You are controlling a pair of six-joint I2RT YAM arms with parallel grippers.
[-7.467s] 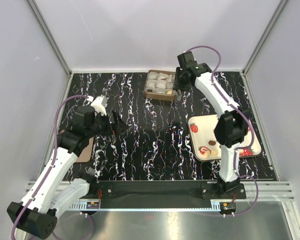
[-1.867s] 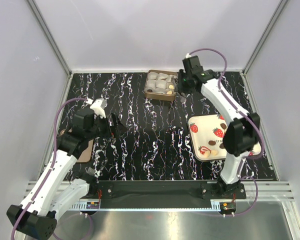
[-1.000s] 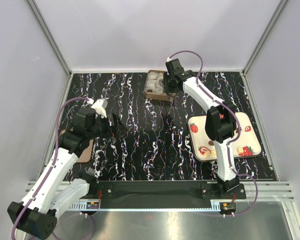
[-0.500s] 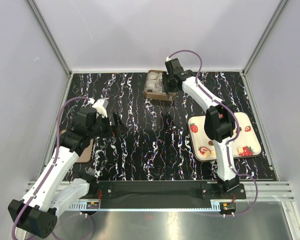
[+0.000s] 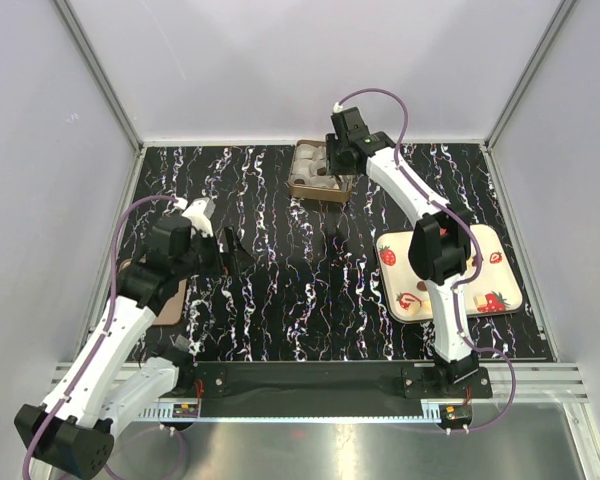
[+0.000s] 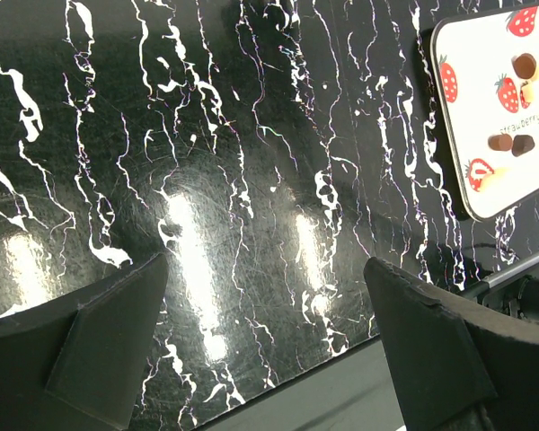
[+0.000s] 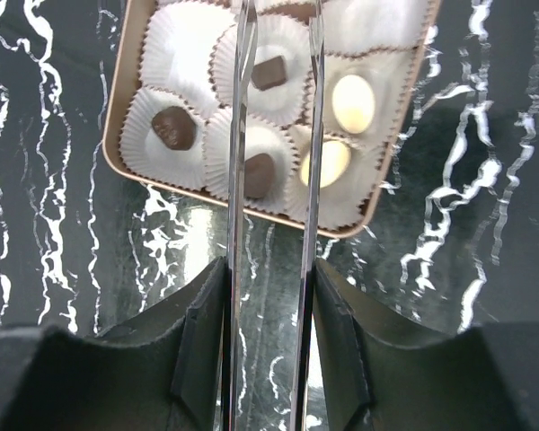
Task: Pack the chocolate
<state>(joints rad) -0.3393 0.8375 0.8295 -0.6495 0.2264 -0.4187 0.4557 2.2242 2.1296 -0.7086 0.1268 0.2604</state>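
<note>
My R gripper point(image 7: 280, 13) was just off the box's point(image 7: 117, 81) right side a couple secs back. It has since swung left and is now over the box, fingers down above the middle cups. In the last sec it crept a bit nearer the bench's point(image 5: 270, 300) far edge, and the fingers eased apart some. R elbow point(image 5: 435, 250) moved from over the tray's point(image 5: 505, 262) right part to its left part.

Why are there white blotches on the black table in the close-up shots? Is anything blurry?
Left wrist view: lights mirror off the glossy table as white streaks. Right wrist view: a fainter sheen beside the box; the chocolate is sharp. Top view: even light, soft shadows, no obvious blur.
</note>
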